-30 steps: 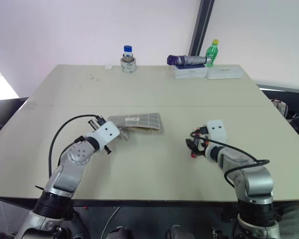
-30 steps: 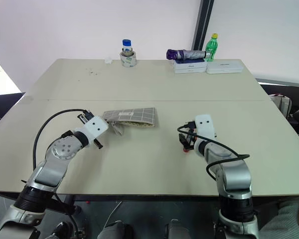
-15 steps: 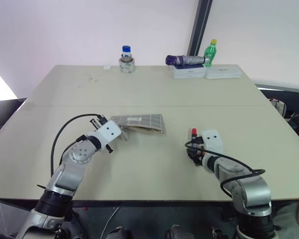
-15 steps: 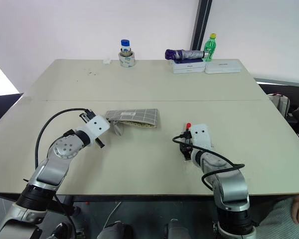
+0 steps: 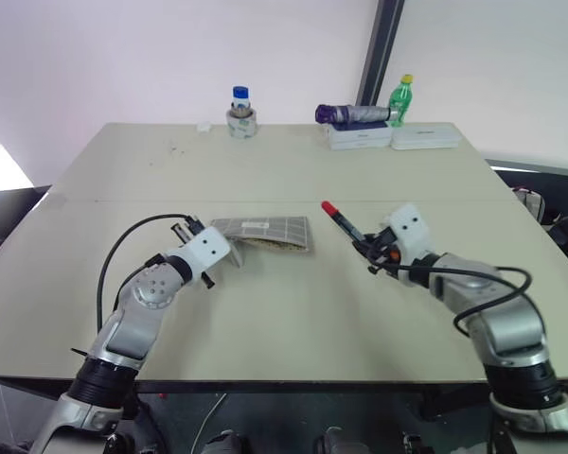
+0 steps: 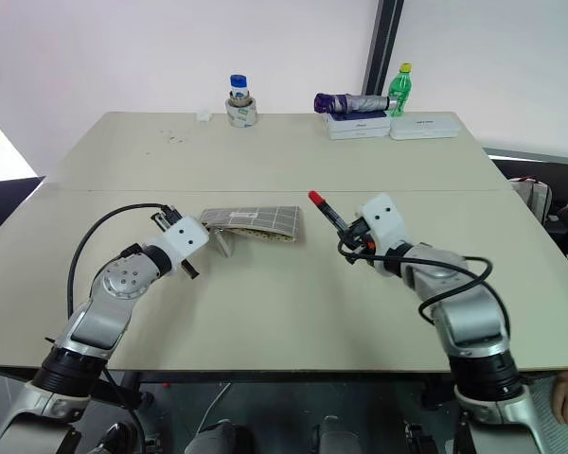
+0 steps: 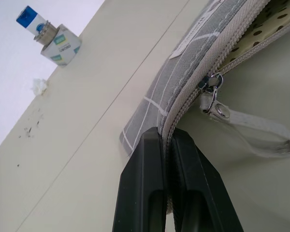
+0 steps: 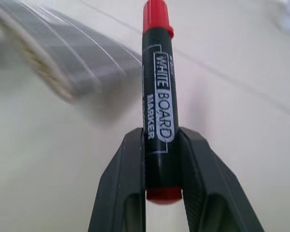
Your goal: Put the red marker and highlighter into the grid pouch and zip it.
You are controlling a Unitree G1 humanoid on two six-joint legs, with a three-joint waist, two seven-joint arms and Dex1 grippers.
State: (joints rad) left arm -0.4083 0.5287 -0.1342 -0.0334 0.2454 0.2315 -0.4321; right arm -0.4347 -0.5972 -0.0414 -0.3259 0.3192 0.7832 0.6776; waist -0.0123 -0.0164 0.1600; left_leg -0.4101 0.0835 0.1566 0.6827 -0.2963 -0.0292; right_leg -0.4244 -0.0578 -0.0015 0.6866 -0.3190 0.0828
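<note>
Marker [image 8: 159, 96] now lifted off table [image 5: 265, 312] (earlier lying flat).

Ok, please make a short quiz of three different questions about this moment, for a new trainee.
1. True or false: the right tool grips the red marker clear of the table.
2. What does the left tool pinch? A) the pull cord B) the edge of the grid pouch C) nothing
3. Fill in: the pouch's zipper is ____, so the dotted lining shows.

Key: 1 true; 2 B; 3 open
</note>
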